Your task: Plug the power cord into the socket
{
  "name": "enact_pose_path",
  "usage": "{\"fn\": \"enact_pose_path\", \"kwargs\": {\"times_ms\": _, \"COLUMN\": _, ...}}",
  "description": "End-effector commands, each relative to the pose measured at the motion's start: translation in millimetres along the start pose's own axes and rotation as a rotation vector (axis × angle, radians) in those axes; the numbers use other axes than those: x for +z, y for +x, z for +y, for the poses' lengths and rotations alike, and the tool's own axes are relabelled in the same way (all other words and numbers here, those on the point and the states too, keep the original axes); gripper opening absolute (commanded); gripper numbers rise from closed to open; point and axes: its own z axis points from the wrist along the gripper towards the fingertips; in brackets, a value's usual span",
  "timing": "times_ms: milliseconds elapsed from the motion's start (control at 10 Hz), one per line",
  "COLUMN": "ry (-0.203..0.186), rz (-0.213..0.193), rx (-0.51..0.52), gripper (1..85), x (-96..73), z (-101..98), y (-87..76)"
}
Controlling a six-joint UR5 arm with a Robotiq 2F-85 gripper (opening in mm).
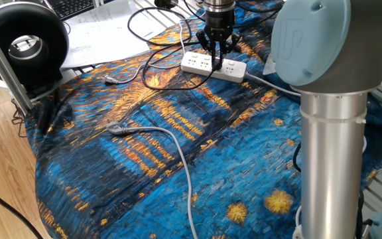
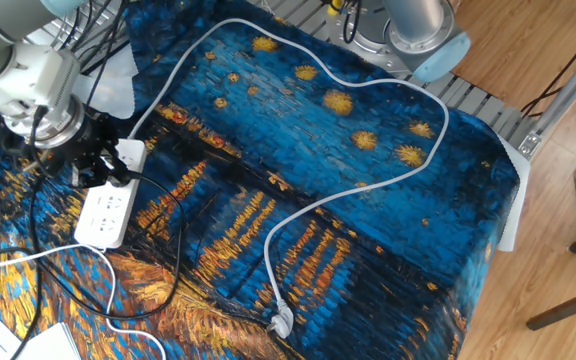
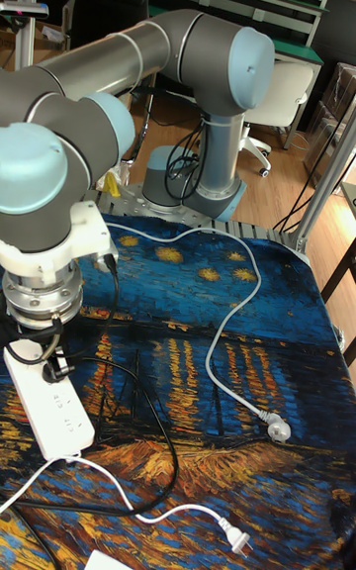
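**A:** Ok, biggest thing first: the long white rectangular power strip with the dark outlet holes (image 2: 108, 203) is lying flat on the blue-and-gold painted tablecloth (image 2: 348, 200), at about 9 o'clock in the other fixed view. Rigid plastic and fairly light I'd guess, so it could skate on the cloth if you shove sideways. Its thick white cord (image 2: 298, 60) looks stiff enough to hold its loops.

**B:** And the thing we actually care about?

**A:** The thin black power cable with the small chunky black plug (image 3: 57, 368) — the plug sits right under the two-finger gripper (image 2: 96, 170), at the far end of the strip, roughly 12 o'clock in one fixed view. The cable is floppy and loops away over the cloth toward 6 o'clock in the tall view, so it weighs nothing and carries no push. All the force has to go through the hard plug body.

**B:** So grab the plug, not the wire. Is it actually holding it?

**A:** Fingers look closed around the plug body from both sides, but whether the prongs are seated I can't tell. I'd grip the flat sides and press straight down.

**B:** That grey-white cable with the silvery connector tip (image 2: 280, 322)?

**A:** Well apart, at 6 o'clock. Ignore it.
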Motion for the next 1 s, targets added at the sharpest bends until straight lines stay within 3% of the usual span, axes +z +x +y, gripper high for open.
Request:
{"fn": "enact_pose_path", "kwargs": {"times_ms": 0, "ry": 0.024, "rz": -0.073, "rx": -0.007, "gripper": 1.3, "x": 5.0, "z": -5.6, "y": -13.3}}
{"fn": "enact_pose_path", "kwargs": {"times_ms": 300, "ry": 0.016, "rz": -0.026, "rx": -0.016, "gripper": 1.3, "x": 4.4, "z": -3.9, "y": -0.6}}
{"fn": "enact_pose_path", "kwargs": {"times_ms": 900, "ry": 0.037, "rz": -0.009, "rx": -0.036, "gripper": 1.3, "x": 6.3, "z": -9.6, "y": 5.3}}
